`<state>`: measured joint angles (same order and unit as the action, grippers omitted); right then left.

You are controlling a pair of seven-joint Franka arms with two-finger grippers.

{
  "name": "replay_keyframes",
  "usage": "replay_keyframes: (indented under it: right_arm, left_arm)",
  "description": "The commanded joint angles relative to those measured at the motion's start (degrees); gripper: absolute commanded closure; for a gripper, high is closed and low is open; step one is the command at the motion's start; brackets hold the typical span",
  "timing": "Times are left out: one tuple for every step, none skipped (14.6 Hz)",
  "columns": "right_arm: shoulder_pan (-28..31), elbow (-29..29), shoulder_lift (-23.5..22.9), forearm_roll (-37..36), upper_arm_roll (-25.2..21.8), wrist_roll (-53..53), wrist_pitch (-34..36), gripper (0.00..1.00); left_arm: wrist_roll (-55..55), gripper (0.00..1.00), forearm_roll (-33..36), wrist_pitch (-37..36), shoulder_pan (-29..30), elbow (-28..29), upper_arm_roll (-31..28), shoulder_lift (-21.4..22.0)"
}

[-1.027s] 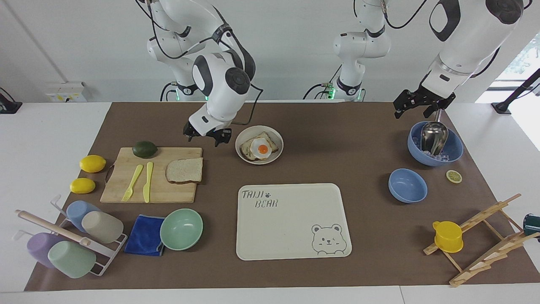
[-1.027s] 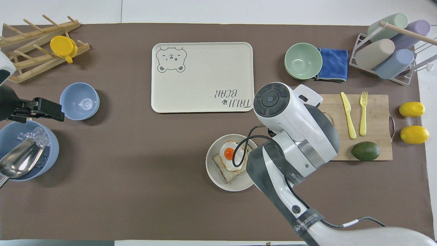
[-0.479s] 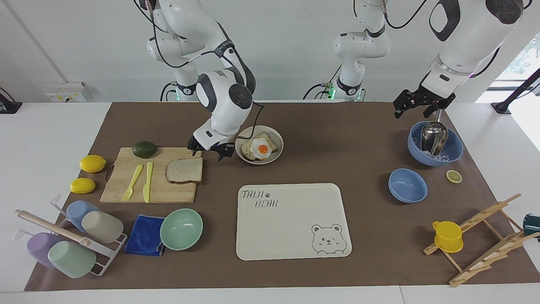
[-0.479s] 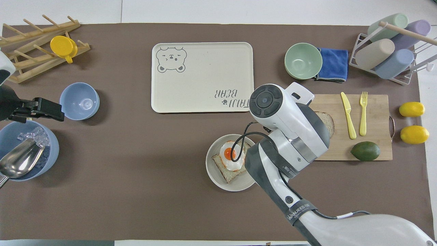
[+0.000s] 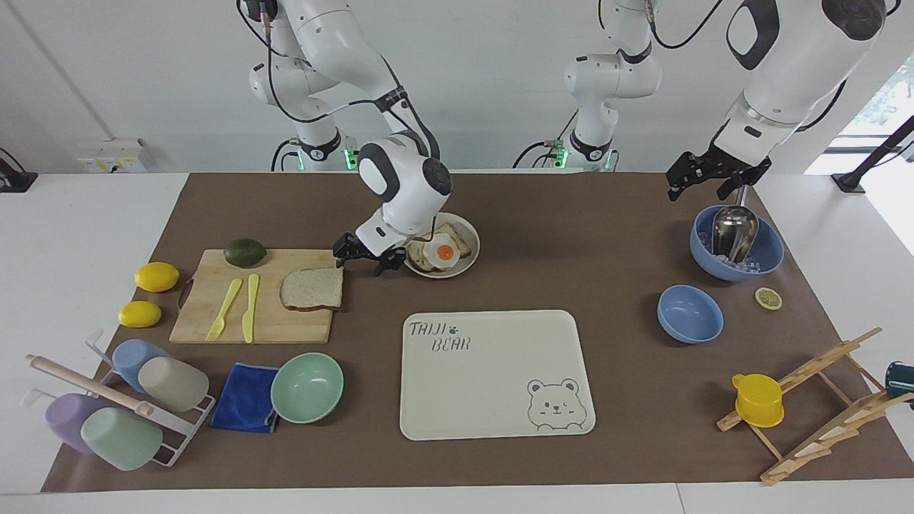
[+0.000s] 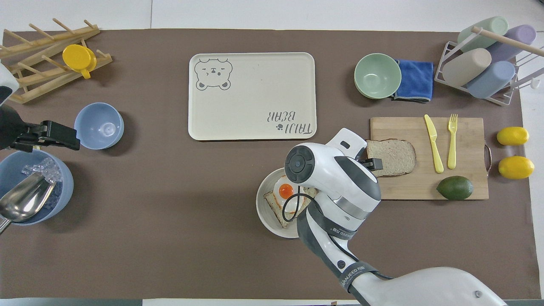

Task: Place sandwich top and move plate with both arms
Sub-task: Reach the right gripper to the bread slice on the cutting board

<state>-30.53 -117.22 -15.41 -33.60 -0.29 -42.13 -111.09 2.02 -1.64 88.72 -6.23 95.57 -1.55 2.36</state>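
The sandwich top [image 5: 312, 288] lies flat on the cutting board [image 5: 214, 325], just beside the right gripper [image 5: 363, 255] and on the side of it toward the right arm's end of the table. The plate [image 5: 468, 260], with its egg-topped slice, sits close on the gripper's other side. The right gripper hangs low between the two with its jaws spread and nothing in them. The slice is squarish with no strong long axis; its nearest edge faces the gripper, so the coming move looks like a short sideways shift onto the bread. The right arm is plainly the nearer one. The left gripper [image 5: 707, 177] waits, spread and empty, over the blue bowl with the scoop [image 5: 767, 250], well apart from the slice.

The facing view shows that the right gripper has not touched the bread. The overhead view bares the whole slice [image 6: 393, 156], with one finger [image 6: 374, 163] at its edge.
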Motion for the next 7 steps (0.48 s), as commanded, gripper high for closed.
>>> replay_keyframes:
  right_arm:
    - [1.3, -1.8, 0.6, -2.8, 0.0, -0.5, -1.7, 0.00]
    - [2.3, -2.0, 0.5, -3.0, 0.0, -0.2, -2.5, 0.00]
    - [2.5, -2.7, 0.6, -3.4, 0.0, -0.2, -2.6, 0.02]
    - [2.5, -3.3, 0.7, -3.6, 0.0, -0.5, -2.9, 0.11]
    - [2.6, -3.9, 0.7, -3.6, 0.0, -0.8, -3.6, 0.16]
    - [2.9, -4.2, 0.7, -3.6, 0.0, -0.7, -4.8, 0.16]
    - [3.1, -4.1, 0.7, -3.6, -0.1, -0.8, -5.3, 0.17]
  left_arm:
    - [-0.2, 0.00, 0.2, 0.7, 0.5, -0.2, 0.2, -0.1]
    - [-0.1, 0.00, 0.1, 0.7, 0.5, -0.2, 0.1, -0.1]
    - [-0.2, 0.00, 0.1, 0.7, 0.6, -0.2, 0.1, -0.1]
    - [-0.2, 0.00, 0.1, 0.8, 0.7, -0.2, 0.1, -0.1]
    - [-0.2, 0.00, 0.1, 0.8, 0.9, -0.2, 0.2, -0.1]
    - [-0.2, 0.00, 0.0, 0.8, 1.0, -0.2, 0.1, -0.1]
    - [-0.2, 0.00, 0.0, 0.8, 1.0, -0.2, 0.1, -0.1]
